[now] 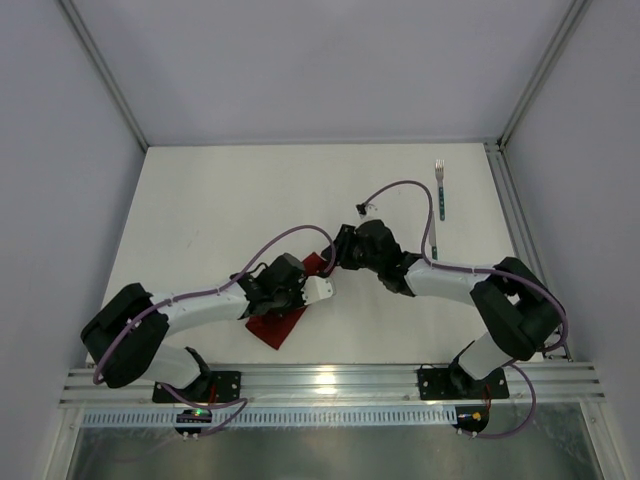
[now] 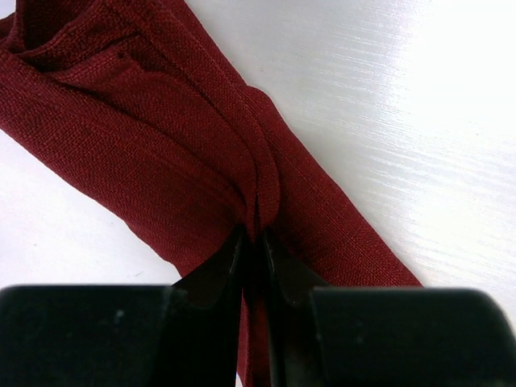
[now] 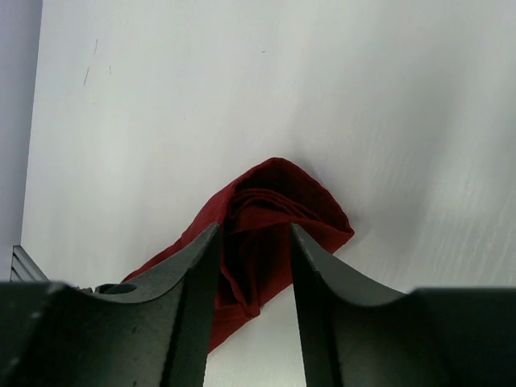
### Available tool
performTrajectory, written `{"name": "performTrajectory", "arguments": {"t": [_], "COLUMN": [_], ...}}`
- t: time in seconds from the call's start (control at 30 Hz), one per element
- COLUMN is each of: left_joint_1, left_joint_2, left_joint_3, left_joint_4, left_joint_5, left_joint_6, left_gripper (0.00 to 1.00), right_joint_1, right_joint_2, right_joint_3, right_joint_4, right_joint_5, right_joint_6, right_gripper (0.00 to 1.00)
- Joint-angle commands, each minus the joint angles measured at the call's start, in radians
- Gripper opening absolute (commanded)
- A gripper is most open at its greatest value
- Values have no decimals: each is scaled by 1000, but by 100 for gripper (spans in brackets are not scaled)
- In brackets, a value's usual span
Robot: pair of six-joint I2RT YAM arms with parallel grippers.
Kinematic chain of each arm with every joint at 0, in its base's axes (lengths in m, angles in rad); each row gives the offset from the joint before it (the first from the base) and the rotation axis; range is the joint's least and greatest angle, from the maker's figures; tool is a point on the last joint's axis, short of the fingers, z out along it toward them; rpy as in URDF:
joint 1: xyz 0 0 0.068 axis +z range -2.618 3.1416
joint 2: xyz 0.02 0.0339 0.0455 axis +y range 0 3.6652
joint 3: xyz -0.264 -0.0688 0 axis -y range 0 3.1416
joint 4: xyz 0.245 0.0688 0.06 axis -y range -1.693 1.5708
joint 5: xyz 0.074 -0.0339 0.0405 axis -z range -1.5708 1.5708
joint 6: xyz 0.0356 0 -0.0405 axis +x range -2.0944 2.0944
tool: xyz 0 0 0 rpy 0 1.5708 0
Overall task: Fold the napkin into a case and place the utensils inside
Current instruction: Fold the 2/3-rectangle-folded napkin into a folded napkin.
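The left gripper point(image 2: 256, 242) sits over the near-left half of the napkin point(image 2: 161, 145). Its fingers point(image 2: 214, 278) are almost together, with a raised ridge of the red cloth pinched in the thin slit between them. In the left wrist view the napkin lies as a long, flat band of several layers. It runs slantwise across the white table point(image 1: 220, 200), and one fold line leads straight into the fingertips. From above, its widest visible part spreads out toward the arm bases, just beyond the left gripper.

The right gripper point(image 3: 254, 234) hangs over the napkin's far-right end. Its fingers point(image 3: 197, 274) stand clearly apart, one on each side of the rounded, layered tip of the cloth (whether they brush it cannot be told). From above, the two grippers face each other across the napkin, close together.

Well to the right of the napkin lies the fork point(image 1: 439, 190), prongs pointing away from the arms, with its green handle trailing back. Just nearer than it, a thin silver length of the knife point(image 1: 433, 238) shows before the right arm covers it. Both lie apart from the cloth.
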Motion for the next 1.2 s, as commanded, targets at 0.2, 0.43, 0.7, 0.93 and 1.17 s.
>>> {"name": "performTrajectory", "arguments": {"t": [0.2, 0.43, 0.7, 0.93, 1.17], "left_joint_1": [-6, -6, -6, -6, 8], "left_joint_2": [1, -5, -19, -50, -234], "left_joint_3": [20, 20, 21, 44, 130], "left_joint_4": [-49, -57, -57, -92, -290], "left_joint_5": [50, 47, 47, 56, 134], "left_joint_6": [-1, 1, 1, -4, -37], "left_gripper": [17, 18, 20, 46, 67], "right_joint_1": [-23, -23, -15, -8, -11], "right_joint_2": [39, 44, 167, 159, 136], "right_joint_3": [178, 175, 164, 86, 65], "right_joint_4": [-117, -54, -10, 32, 24], "right_joint_5": [-155, -181, -253, -215, -198], "right_joint_6": [-174, -156, -116, -108, -131], "right_gripper": [52, 53, 52, 4, 4]}}
